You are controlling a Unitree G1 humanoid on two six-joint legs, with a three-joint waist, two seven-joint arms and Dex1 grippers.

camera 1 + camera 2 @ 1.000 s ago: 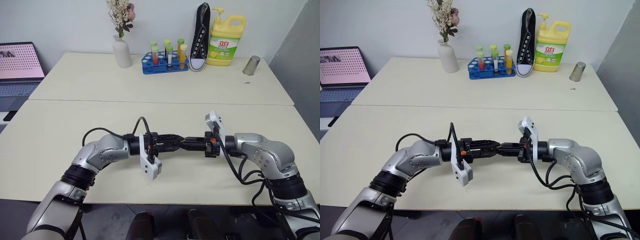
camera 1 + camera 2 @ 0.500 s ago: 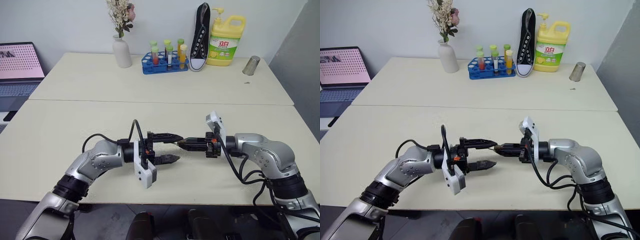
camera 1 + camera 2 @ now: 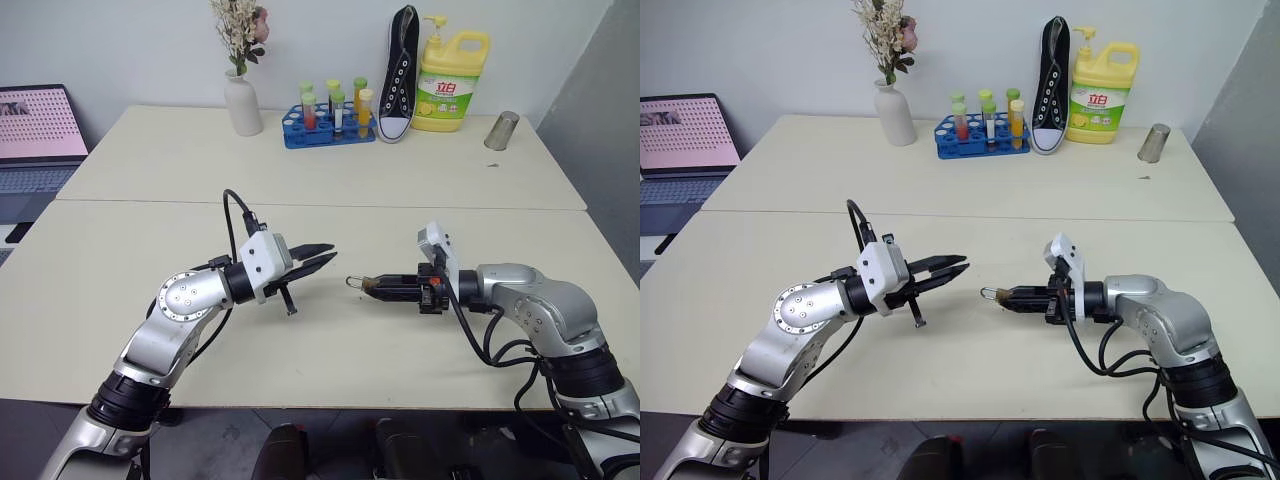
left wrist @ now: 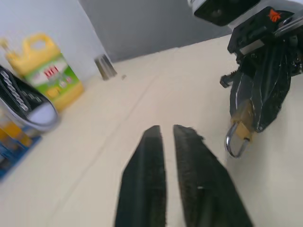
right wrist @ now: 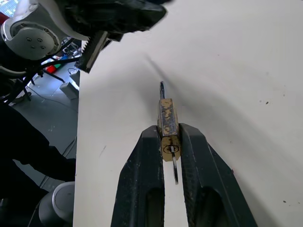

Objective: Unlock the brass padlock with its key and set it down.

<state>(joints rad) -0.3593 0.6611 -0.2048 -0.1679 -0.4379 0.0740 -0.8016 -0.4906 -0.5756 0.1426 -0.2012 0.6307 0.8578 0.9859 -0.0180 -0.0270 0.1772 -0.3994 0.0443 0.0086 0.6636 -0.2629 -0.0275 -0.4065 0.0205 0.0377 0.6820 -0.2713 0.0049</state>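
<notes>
Right gripper [image 3: 372, 287] pinches the padlock [image 5: 166, 126].
Left gripper [image 3: 322, 256] is slightly open and empty, well apart to the left.

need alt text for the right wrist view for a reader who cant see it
The right claw is shut on a small brass padlock, pinched between its two black fingers with the keyhole end facing the camera and the thin shackle pointing away over a cream table. The left claw hangs above the table.

Two cream tables [image 3: 330, 170] abutting; white wall [image 3: 130, 45].
</notes>
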